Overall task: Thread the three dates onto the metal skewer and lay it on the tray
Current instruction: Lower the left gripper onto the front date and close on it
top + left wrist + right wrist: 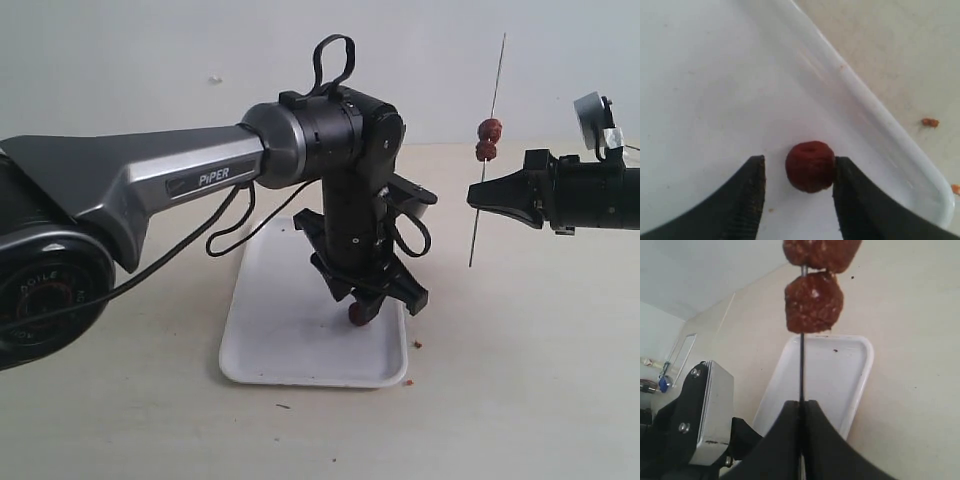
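My right fingers (785,440) clench the thin grey metal skewer (498,80), two wrinkled red-brown dates (488,139) threaded, at upper right; my left fingers (740,200) stand released around the third date (810,166) on the white tray (280,320), and opening wider comes next.

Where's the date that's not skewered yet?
The loose date lies on the tray, near its front right corner in the exterior view, between the open jaws of the left gripper.

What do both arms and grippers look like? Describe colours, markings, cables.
Left arm: grey shell lettered PiPER, black wrist, looping black cables. Left gripper and right gripper: black, tapered fingers. Right arm: black, ribbed.
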Tool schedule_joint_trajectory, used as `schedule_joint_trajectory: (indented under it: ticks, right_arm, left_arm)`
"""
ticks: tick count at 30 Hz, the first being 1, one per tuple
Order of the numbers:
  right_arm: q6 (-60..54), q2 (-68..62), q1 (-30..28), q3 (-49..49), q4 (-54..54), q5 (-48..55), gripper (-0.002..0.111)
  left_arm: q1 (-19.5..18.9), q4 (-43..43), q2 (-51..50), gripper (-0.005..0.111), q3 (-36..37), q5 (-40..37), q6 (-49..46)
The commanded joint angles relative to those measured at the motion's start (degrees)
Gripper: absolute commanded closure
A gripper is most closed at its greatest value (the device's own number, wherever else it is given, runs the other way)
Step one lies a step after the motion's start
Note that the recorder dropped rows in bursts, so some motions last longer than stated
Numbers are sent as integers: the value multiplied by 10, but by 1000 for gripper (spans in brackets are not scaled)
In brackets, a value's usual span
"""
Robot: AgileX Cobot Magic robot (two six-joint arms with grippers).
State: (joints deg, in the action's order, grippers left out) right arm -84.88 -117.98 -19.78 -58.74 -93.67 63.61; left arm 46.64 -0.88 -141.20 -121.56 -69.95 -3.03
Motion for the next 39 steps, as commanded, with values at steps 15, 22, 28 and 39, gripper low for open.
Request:
schedule_joint_trajectory:
  ticks: [15,22,28,39]
  right_arm:
    - [-10,6,-2,-5,2,25,108]
    - [-10,6,-2,-5,2,25,108]
    - [-10,6,-2,-5,2,25,108]
    - [-10,6,-2,-5,2,25,108]
  left_arm:
    - [14,-2,7,62,47,0,22]
    - [14,-2,7,62,59,0,27]
    - [14,-2,7,62,59,0,27]
    - [14,-2,7,62,59,0,27]
